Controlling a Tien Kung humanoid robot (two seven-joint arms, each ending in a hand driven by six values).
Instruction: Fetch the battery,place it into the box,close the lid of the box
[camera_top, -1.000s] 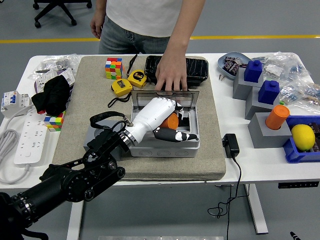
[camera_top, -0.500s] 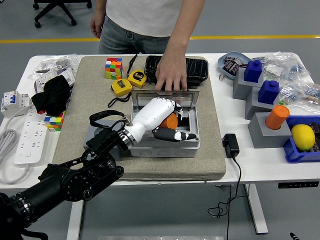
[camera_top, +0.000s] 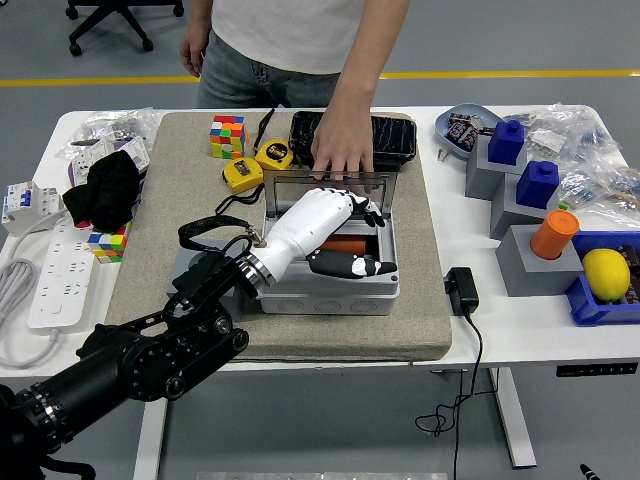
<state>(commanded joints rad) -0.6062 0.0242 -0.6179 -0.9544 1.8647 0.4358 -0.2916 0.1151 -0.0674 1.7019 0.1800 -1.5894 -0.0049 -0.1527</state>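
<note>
A: While the worktop (camera_top: 520, 300) stays crowded, the box (camera_top: 330, 290) sits mid-mat, lid (camera_top: 335, 182) up at the back under a person's hand (camera_top: 343, 150).

B: Battery (camera_top: 350, 245), orange, lies inside; the left robot hand (camera_top: 345, 235) hangs spread above it, gripping nothing.

A: I'd lift clear, then swing the lid down gently.

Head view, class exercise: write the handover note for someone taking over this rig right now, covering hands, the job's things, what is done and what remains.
Left hand: over the open grey box, fingers spread, holding nothing.
Right hand: out of view.
Orange battery: lying inside the box, partly hidden under the hand.
Lid: raised at the box's far side; a person's hand rests on its top edge.
Done: battery fetched and placed.
Left: close the lid.
</note>
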